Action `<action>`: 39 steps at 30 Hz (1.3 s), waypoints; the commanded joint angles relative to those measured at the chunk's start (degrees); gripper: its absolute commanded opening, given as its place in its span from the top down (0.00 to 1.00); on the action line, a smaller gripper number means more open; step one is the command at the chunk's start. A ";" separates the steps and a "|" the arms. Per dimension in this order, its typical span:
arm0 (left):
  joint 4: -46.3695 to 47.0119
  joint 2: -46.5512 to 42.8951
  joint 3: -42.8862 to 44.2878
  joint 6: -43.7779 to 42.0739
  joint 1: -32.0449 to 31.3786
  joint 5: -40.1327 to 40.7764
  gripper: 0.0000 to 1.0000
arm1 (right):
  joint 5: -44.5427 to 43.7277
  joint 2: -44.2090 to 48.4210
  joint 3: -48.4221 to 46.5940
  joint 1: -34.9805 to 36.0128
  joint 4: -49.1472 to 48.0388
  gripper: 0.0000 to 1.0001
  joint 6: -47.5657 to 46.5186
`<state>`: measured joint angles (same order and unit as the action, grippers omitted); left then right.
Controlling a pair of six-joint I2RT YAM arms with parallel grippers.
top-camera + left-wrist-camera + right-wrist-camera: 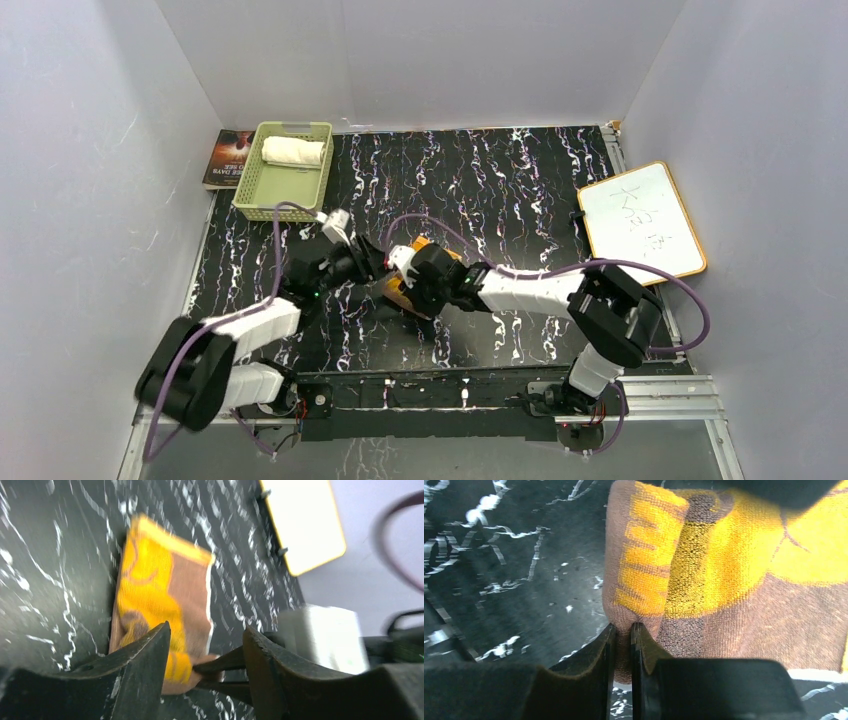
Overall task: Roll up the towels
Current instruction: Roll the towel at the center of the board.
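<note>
Brown towel [160, 580], long axis away from spread left gripper [206, 629]; right gripper [624, 626] pinching its edge

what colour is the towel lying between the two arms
The towel is brown with a yellow-orange pattern, clearest in the right wrist view.

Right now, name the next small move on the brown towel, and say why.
Probably roll the pinched fold over the flat part. The right pincer is shut on the doubled edge of the brown towel, most of which lies flat, and the left pincer stands open close by.
</note>
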<state>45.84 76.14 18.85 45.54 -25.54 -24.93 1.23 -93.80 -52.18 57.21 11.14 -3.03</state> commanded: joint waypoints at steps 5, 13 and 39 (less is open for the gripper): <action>-22.48 -16.13 5.69 -8.44 1.24 2.43 0.48 | 40.20 1.84 4.52 -12.57 -12.00 0.88 15.19; -7.38 -11.94 -0.41 -0.74 -0.18 -4.92 0.84 | 49.17 -4.46 6.42 -18.36 -18.60 0.88 24.67; 26.00 24.63 -0.58 4.36 -1.53 -12.25 0.80 | 53.41 -20.47 11.34 -25.84 -28.95 0.86 38.81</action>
<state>62.06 95.11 16.25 50.02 -26.76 -36.58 61.30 -112.46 -41.87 31.70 -23.62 39.81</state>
